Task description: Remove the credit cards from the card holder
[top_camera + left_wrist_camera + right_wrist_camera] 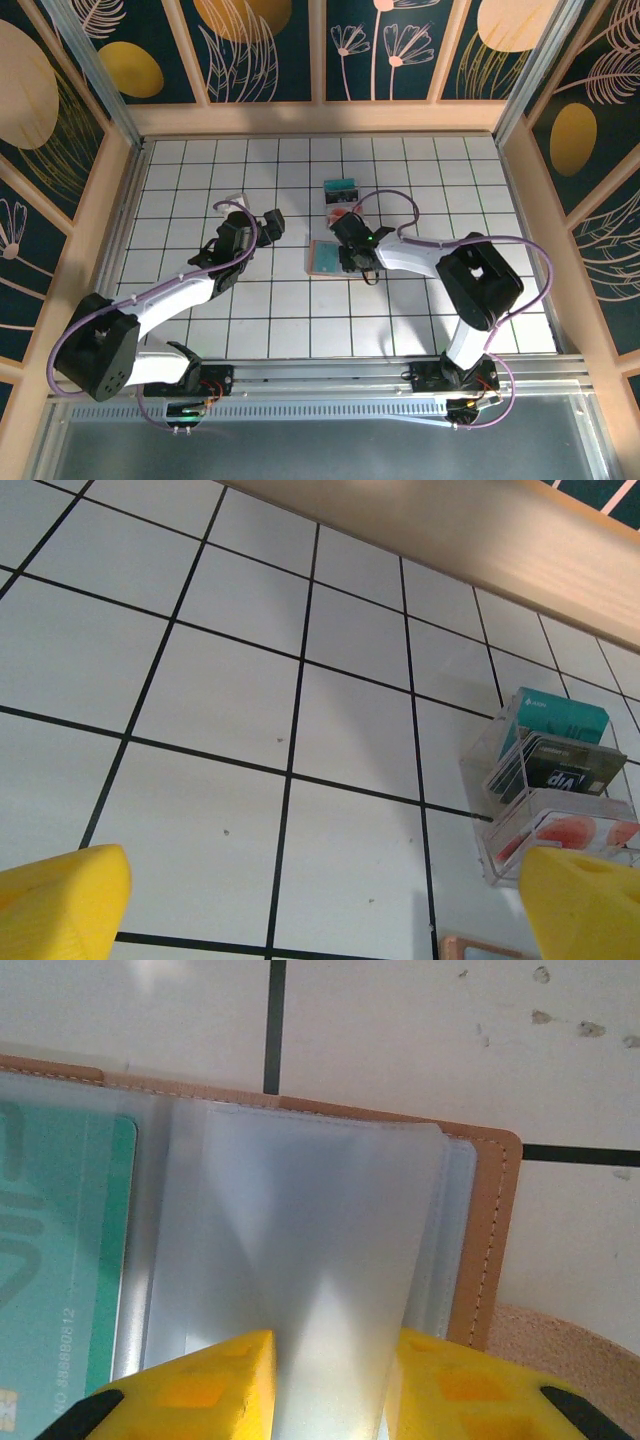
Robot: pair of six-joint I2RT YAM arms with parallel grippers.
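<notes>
Bright, even overhead light on white desk [300, 300]; soft, faint grey shadows on tiles. Milky glare across card holder [310, 1220] sleeve in right wrist view. Yellow fingertips [60, 900] blurred, too close for focus.
</notes>
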